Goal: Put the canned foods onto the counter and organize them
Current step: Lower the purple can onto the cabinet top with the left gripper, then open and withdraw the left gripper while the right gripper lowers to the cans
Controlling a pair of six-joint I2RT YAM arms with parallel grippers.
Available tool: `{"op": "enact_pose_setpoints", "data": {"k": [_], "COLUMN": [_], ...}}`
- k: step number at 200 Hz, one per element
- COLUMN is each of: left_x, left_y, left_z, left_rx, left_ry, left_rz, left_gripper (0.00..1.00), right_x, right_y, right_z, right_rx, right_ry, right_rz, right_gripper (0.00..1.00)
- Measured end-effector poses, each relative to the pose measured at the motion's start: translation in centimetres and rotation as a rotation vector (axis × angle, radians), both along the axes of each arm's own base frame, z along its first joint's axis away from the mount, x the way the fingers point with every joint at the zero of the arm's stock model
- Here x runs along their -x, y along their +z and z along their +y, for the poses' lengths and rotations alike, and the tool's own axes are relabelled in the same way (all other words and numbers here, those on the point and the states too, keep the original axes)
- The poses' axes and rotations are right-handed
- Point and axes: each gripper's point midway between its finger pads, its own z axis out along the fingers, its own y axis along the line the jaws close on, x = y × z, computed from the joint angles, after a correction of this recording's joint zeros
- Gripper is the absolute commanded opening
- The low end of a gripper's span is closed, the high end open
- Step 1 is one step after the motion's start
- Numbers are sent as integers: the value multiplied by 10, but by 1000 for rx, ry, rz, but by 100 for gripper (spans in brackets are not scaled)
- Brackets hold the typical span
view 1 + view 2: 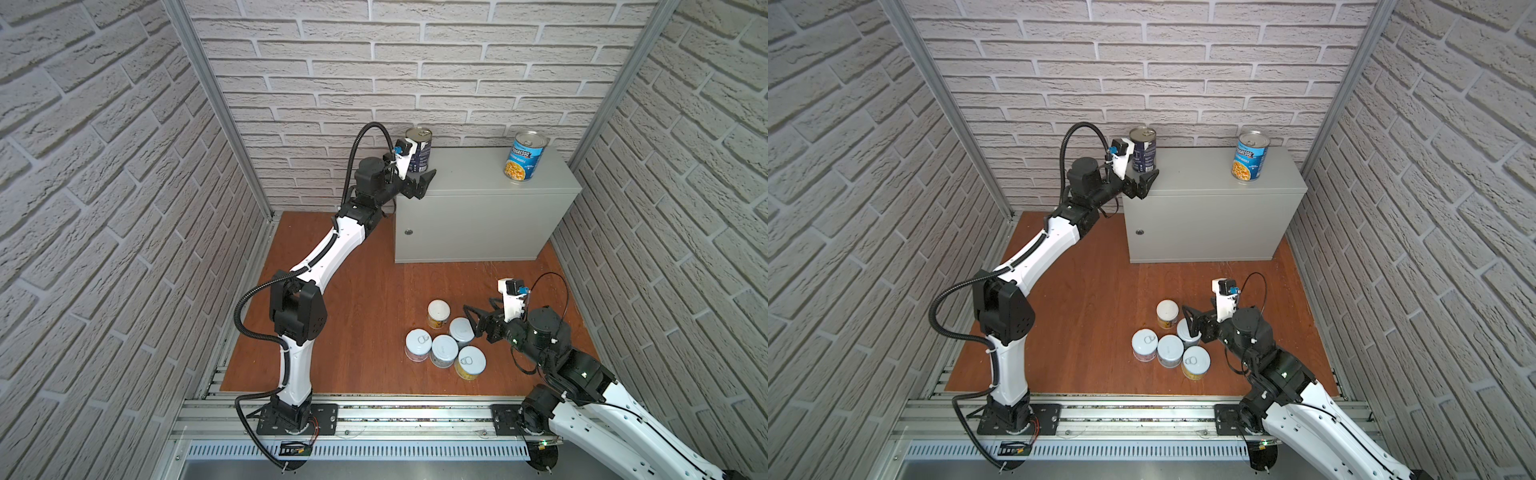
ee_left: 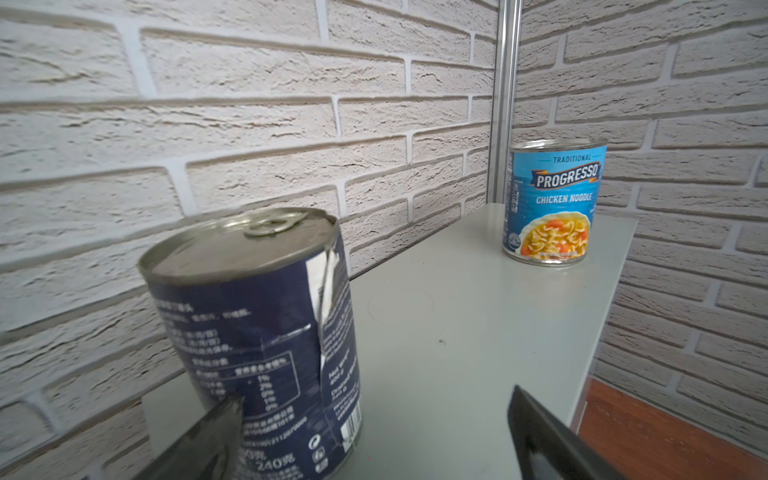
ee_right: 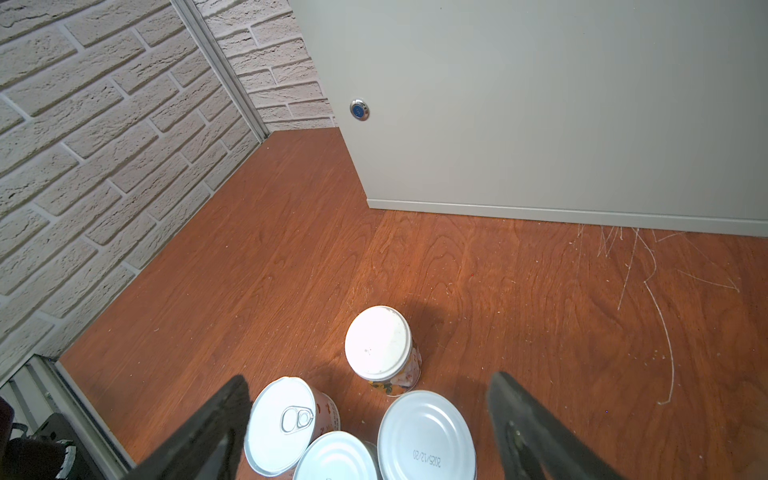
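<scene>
In both top views my left gripper (image 1: 423, 185) hung spread wide at a corner of the counter (image 1: 478, 216), just beside the navy can (image 1: 419, 156). The soup can (image 1: 524, 157) stood well apart on that top. Only the left wrist view showed the navy label torn. Five short cans (image 1: 444, 349) sat on the floor (image 1: 353, 299). The right wrist view caught four, with my right gripper (image 3: 369, 380) wide and empty above them.

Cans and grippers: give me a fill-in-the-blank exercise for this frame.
____ short cans stand on the floor.
In both top views the navy can stands at the left end of the counter, the Progresso can at its ____ end.
The left gripper, beside the navy can, is ____.
The right gripper hovers over the short cans, holding ____.
Missing words: Five; right; open; nothing.
</scene>
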Motion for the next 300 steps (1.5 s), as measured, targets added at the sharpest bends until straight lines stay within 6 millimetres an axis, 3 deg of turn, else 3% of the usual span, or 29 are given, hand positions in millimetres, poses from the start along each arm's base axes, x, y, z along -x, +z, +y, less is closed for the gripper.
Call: {"op": "enact_pose_setpoints", "data": {"k": [45, 80, 130, 198, 239, 300], "left_x": [21, 53, 110, 163, 191, 228], "left_y": [-25, -12, -4, -47, -78, -134], "left_z": [7, 25, 65, 124, 152, 172], "left_rx": [-30, -12, 72, 104, 56, 37], "left_ry": [-1, 26, 114, 262, 330, 341], "left_rz": [60, 47, 67, 222, 294, 380], "left_gripper": [98, 98, 98, 98, 98, 98], "right_x": [-3, -9, -17, -18, -13, 19], "right_y": [-7, -20, -17, -55, -51, -74], "right_z": [1, 6, 16, 25, 16, -2], "right_rx": [19, 88, 165, 279, 342, 388], "right_ry": [-3, 3, 36, 74, 52, 40], "right_rz": [25, 109, 193, 393, 463, 629], "right_gripper": [91, 91, 91, 90, 89, 89]}}
